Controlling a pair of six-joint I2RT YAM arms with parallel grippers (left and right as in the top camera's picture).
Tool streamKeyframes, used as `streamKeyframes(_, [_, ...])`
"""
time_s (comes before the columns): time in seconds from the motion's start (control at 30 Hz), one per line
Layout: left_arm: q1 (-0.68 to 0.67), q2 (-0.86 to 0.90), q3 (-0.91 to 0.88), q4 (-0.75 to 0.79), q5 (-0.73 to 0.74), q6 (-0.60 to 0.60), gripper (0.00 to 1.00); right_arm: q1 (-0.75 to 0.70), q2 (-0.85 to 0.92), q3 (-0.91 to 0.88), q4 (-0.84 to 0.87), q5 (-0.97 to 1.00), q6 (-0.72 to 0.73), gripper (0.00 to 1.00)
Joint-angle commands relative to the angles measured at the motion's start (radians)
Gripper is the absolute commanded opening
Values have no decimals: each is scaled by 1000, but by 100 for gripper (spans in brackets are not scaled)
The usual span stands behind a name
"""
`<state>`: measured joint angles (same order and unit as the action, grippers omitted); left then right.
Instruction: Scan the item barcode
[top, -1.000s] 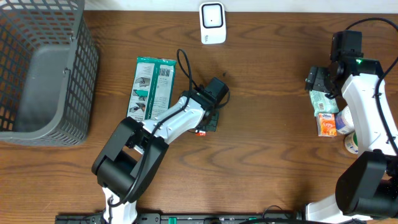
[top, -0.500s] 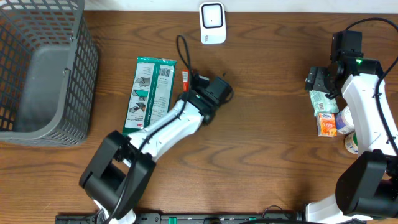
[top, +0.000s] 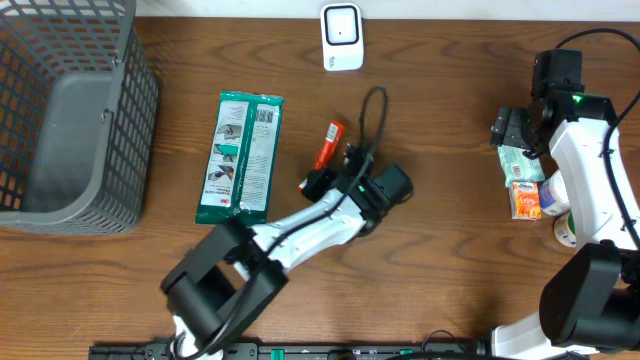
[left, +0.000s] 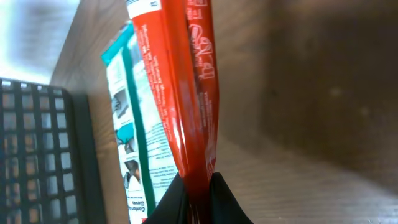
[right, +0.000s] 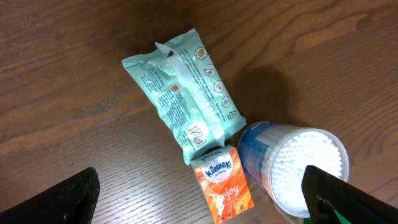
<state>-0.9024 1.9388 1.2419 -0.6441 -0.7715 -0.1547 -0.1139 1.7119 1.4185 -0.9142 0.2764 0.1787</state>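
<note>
Red packet (top: 329, 146): slim glossy sachet, red-orange with white print. Sits at centre of the overhead frame, below the white scanner (top: 341, 37) and right of the green pack (top: 240, 155), apart from both. Long axis is tilted, top end toward upper right.

Left wrist view: packet (left: 193, 93) runs from bottom centre up to the top edge. It has a lengthwise crease and shiny highlights; the white lettering is too blurred to read. Cannot tell if its far end touches the counter.

Left end effector (top: 318, 179): clamped tight on the packet's lower end, dark fingers (left: 227, 202) pinching it from both sides. Black cable (top: 372, 110) loops above the wrist.

Right end effector (top: 512, 128): right side of overhead frame, jaws spread wide, nothing between them. Its fingers (right: 71, 196) show only at the bottom corners of the right wrist view. Under it lie a mint wipes pack (right: 186, 106), an orange tissue pack (right: 222, 183) touching the wipes' lower end, and a blue swab tub (right: 295, 165) against the tissue pack's right side.

Surface: dark brown wood-grain counter (top: 450, 250), matte. Grey mesh basket (top: 60, 110) fills the upper left corner, well apart from the packet. A pale strip runs along the top edge of the overhead frame behind the counter; wall or floor, cannot tell.
</note>
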Motion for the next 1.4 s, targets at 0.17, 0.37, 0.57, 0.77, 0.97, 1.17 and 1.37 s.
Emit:
streamKeyframes(0.17, [-44,21,-11,-6,87,96,56,-4,-18,14,2,3,15,99])
streamKeyframes(0.37, [-43,-64,-1,-10,92,107,79,-4,-18,14,2,3,15,99])
streamKeyframes(0.57, [19,-171,8,2,435,110,94,-4,-18,14,2,3,15,99])
streamKeyframes(0.77, [172,-148,5,-3,735,109,81,-4,-18,14,2,3,15,99])
streamKeyframes(0.97, [290,-74,-2,-3,772,117,69,-4,-18,14,2,3,15,99])
streamKeyframes(1.17, [404,-36,-2,-2,1072,206,69,-4,-18,14,2,3,15,99])
streamKeyframes(1.37, [466,-11,-11,10,1104,230,70,-4,-18,14,2,3,15,99])
